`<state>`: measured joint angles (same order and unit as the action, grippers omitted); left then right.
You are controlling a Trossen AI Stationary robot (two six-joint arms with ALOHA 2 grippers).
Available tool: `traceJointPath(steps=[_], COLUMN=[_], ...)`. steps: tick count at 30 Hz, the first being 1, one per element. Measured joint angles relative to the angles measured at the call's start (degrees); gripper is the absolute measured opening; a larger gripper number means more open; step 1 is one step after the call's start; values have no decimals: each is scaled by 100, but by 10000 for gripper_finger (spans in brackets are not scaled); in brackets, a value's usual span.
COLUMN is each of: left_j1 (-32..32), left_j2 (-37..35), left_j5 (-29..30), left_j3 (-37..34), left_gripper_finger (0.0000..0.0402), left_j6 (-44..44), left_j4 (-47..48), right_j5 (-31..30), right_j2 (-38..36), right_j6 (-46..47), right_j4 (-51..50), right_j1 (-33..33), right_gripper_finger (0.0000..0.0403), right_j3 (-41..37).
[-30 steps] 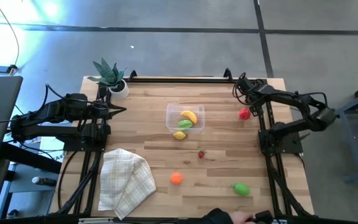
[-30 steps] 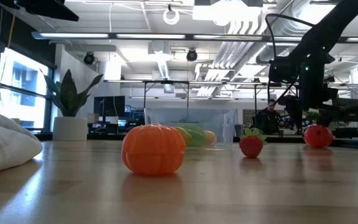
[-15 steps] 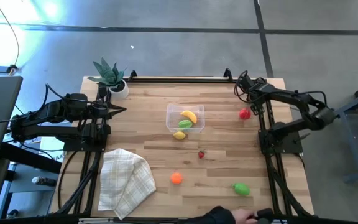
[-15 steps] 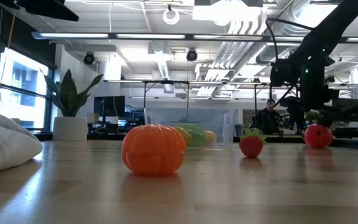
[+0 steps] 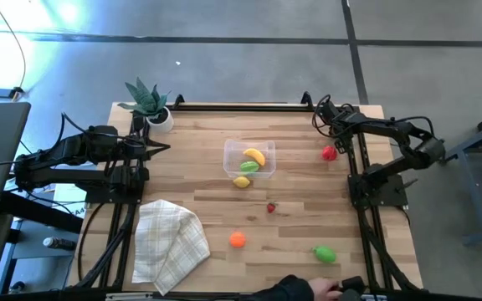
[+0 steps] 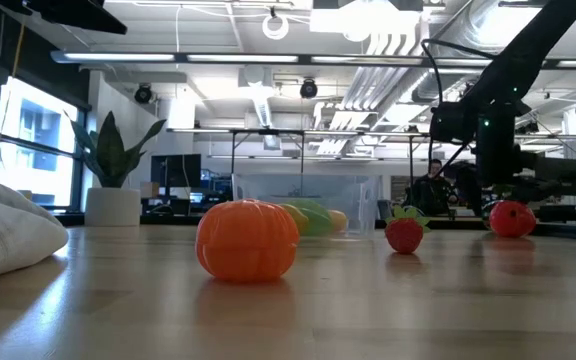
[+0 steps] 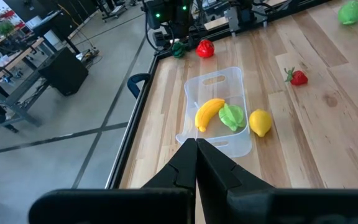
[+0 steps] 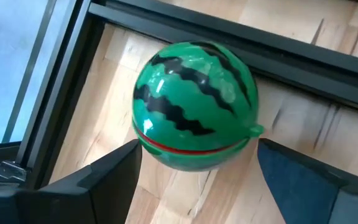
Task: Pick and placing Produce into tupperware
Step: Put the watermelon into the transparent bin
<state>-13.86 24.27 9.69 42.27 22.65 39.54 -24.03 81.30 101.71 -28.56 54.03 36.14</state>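
The right gripper (image 5: 321, 107) is out at the far right corner of the light wooden table (image 5: 207, 150), and its wrist camera looks straight down on a small round green toy watermelon with dark stripes (image 8: 194, 104). The two dark fingers (image 8: 114, 177) stand wide apart, one on each side of the ball; the toy sits between them on the wood, and neither finger grips it. It lies right against the dark rail at the table's edge.

Just beside that, a red round toy fruit (image 5: 330, 152) rests on the table near the right arm's base post.

Over in the middle, the small clear rectangular plastic container (image 5: 263, 150) holds a yellow toy banana (image 5: 254, 155) and a green leafy piece (image 5: 248, 166). A yellow toy lemon (image 5: 242, 181) lies outside it, touching or nearly touching the near wall.

Nearer the front edge, a small red toy strawberry (image 5: 270, 207) lies alone, then an orange ridged toy pumpkin (image 5: 238, 240), and a green oval toy fruit (image 5: 325, 252) off to the right.

The left gripper (image 5: 159, 149) waits at the left side of the table, its fingers pressed together and holding nothing, pointing toward the container.

A checked folded cloth (image 5: 168, 242) lies at the front left, and a potted green plant (image 5: 149, 102) stands at the far left corner.
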Motion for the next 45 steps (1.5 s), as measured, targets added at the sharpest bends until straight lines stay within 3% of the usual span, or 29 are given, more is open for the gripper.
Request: traceJointPath(steps=[10, 38, 45], left_j1=[0, 1, 0], left_j2=[0, 0, 0], left_j5=[0, 0, 0], left_j3=[1, 1, 1], left_gripper_finger=[1, 1, 1], left_j6=[-1, 0, -1], left_j4=[0, 0, 1], right_j5=[-287, -288, -288], right_j2=[0, -2, -2], right_j6=[133, 87, 90], right_j4=[24, 13, 37], right_j1=[1, 1, -1], right_gripper_finger=[310, 308, 283], right_j3=[0, 0, 0])
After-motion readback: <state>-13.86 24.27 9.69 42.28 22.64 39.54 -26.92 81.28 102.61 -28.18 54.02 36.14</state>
